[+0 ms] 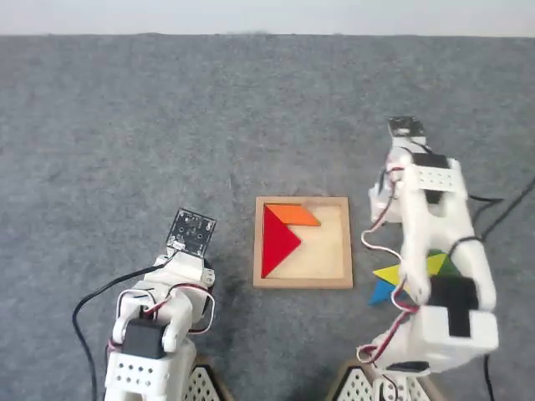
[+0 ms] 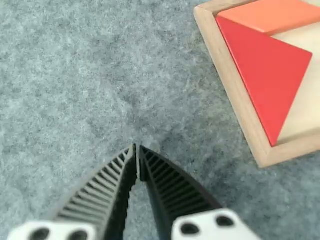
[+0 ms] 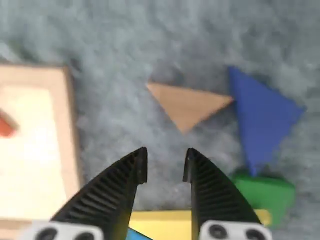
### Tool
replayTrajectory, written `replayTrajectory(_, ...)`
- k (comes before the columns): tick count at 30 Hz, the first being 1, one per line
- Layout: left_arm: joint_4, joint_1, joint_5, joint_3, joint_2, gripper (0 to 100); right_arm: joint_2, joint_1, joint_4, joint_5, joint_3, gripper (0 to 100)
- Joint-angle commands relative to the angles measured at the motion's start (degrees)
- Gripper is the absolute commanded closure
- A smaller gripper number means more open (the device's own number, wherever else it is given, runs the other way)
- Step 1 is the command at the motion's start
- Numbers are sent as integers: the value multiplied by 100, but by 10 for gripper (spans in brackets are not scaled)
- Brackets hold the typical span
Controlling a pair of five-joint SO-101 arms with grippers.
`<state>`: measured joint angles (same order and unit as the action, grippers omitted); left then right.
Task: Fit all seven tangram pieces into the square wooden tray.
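The square wooden tray (image 1: 334,251) lies mid-table and holds a red triangle (image 1: 277,241) and an orange parallelogram (image 1: 292,215). To its left, my left gripper (image 2: 136,148) hangs shut and empty over bare carpet, close to the tray's corner (image 2: 235,95) and the red triangle (image 2: 270,70). My right gripper (image 3: 165,160) is open and empty over the carpet right of the tray (image 3: 70,130). Just beyond its tips lie a tan triangle (image 3: 190,104) and a dark blue triangle (image 3: 260,117). A green piece (image 3: 262,192) and a yellow piece (image 3: 165,222) lie under it.
Grey carpet covers the table. In the high view the right arm (image 1: 426,209) stretches over the loose pieces, leaving a yellow piece (image 1: 393,271), a light blue piece (image 1: 380,291) and a green piece (image 1: 443,266) showing. The left arm (image 1: 180,276) stands at the front left.
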<state>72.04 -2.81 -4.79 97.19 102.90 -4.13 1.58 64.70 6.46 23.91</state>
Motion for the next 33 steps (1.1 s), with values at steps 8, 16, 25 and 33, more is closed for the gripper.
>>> replayTrajectory(8,26,26,26,-66,123,987,-567,-145,-22,-3613,-879,876)
replayTrajectory(16,26,26,26,-66,123,987,-602,251,-75,-4580,-888,876)
replayTrajectory(25,26,26,26,-66,123,987,-629,198,-532,-4571,-888,876)
replayTrajectory(33,26,26,26,-66,123,987,-637,66,-611,-4571,-862,876)
